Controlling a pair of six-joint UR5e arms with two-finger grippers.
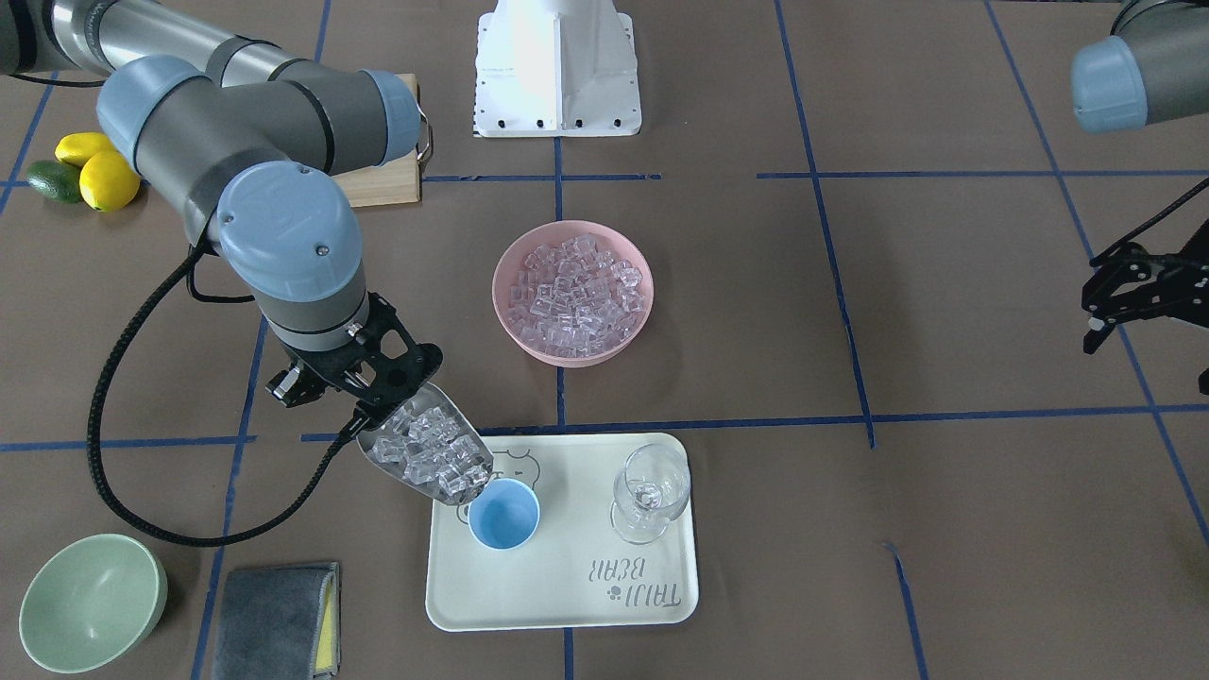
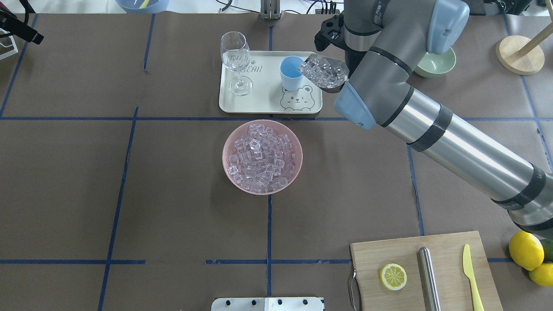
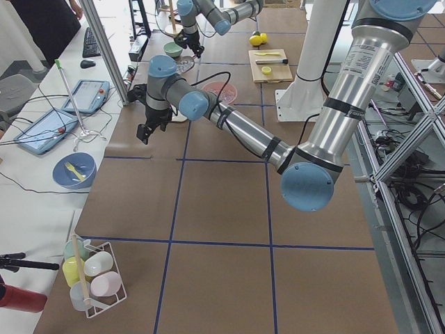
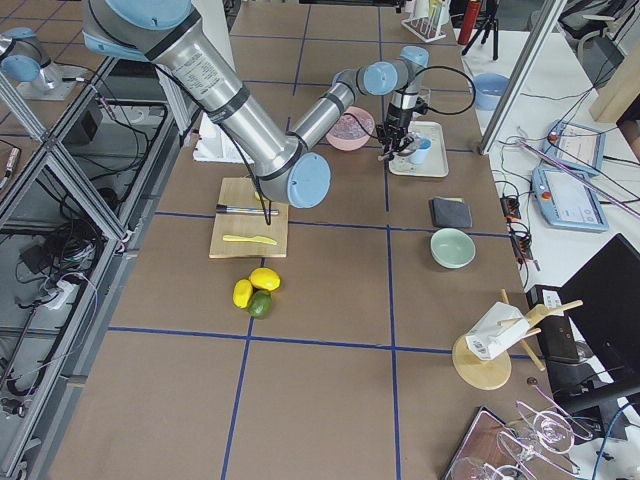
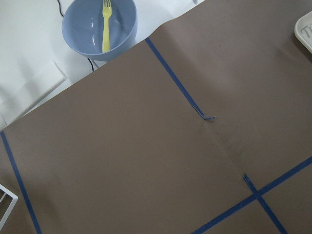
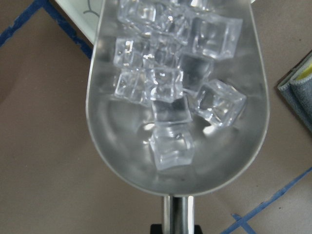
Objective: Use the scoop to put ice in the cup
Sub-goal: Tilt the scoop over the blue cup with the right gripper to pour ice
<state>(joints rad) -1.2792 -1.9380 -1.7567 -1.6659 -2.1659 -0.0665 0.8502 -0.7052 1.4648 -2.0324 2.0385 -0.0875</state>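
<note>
My right gripper [image 1: 364, 408] is shut on the thin handle [image 6: 178, 214] of the steel scoop [image 1: 425, 453]. The scoop is full of clear ice cubes [image 6: 170, 97] and tilts down, its front lip at the rim of the light-blue cup [image 1: 503, 515]. The cup stands on the cream tray [image 1: 567, 586], and I see only blue inside it. In the overhead view the scoop [image 2: 324, 73] is right of the cup [image 2: 290, 72]. A pink bowl [image 1: 572, 293] heaped with ice sits mid-table. My left gripper [image 1: 1096, 312] hangs open and empty far off to the side.
A clear wine glass [image 1: 650, 491] stands on the tray beside the cup. A pale green bowl [image 1: 90, 603] and a grey cloth [image 1: 274, 623] lie near the right arm. A cutting board [image 2: 423, 272] holds a lemon half, a steel cylinder and a yellow knife.
</note>
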